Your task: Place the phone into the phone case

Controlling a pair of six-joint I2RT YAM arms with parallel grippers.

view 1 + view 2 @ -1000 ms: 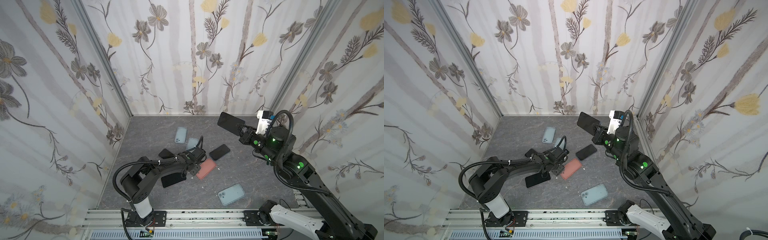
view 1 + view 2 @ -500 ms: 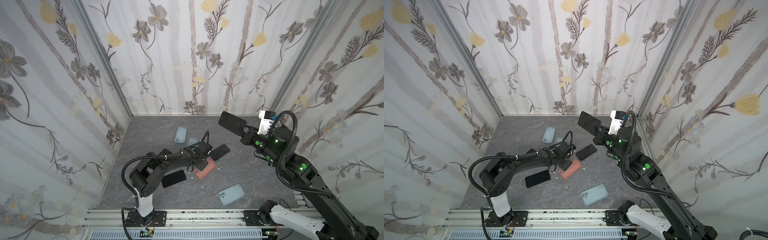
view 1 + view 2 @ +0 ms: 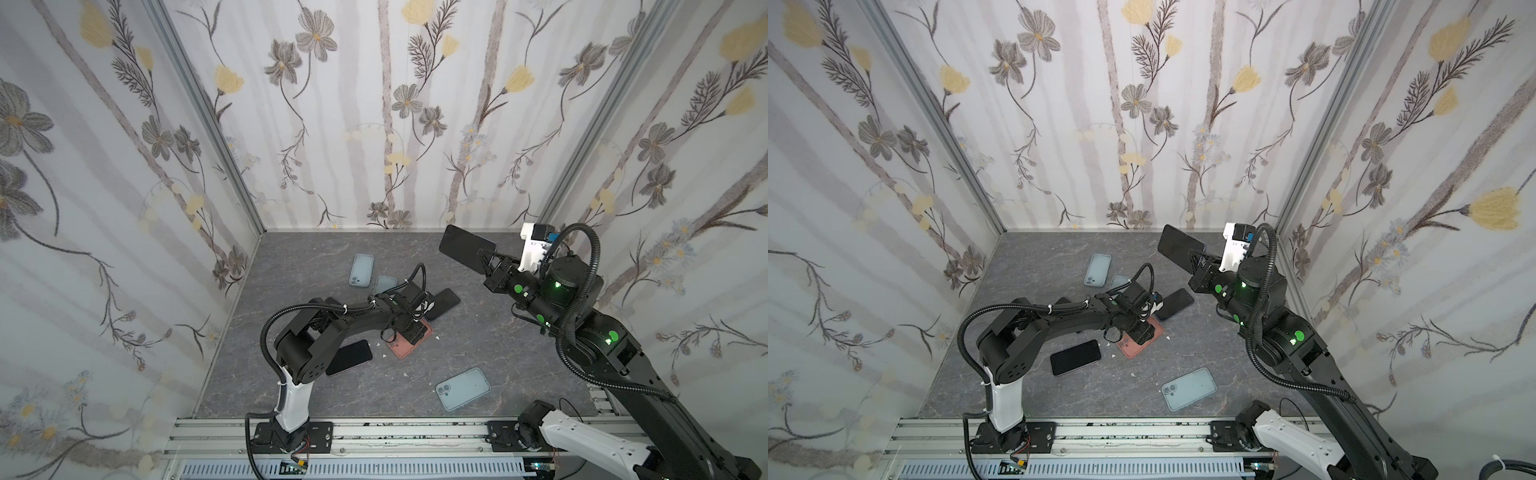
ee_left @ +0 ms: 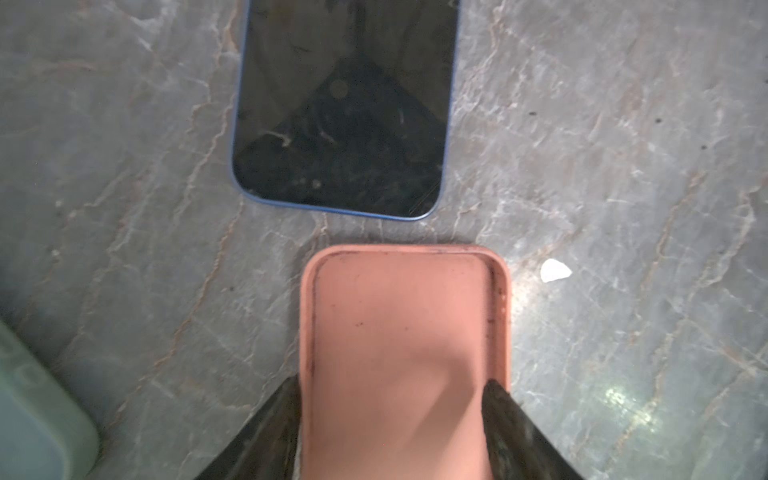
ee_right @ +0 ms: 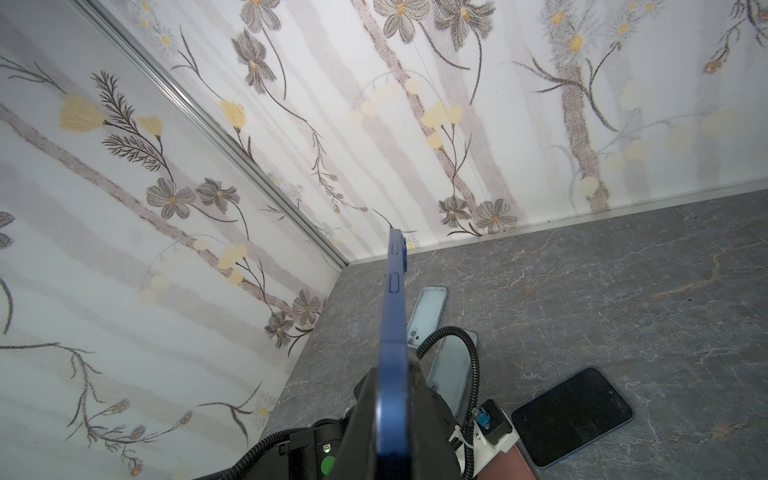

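Right gripper [image 3: 484, 259] clamped on blue phone [image 3: 463, 248], aloft, well apart from pink case [image 4: 401, 316]. Left gripper [image 4: 392, 384] astride case, jaws at its width, grip unclear. Risk: end-pinched phone pivots; unheld case skids.

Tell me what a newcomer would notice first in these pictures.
Most striking is the blue-edged black-screened phone, pinched by the right gripper and held above the grey marbled table near the back right corner. Mid-table, the left gripper straddles a salmon-pink rubbery phone case lying open side up. Floral wallpaper walls enclose everything.
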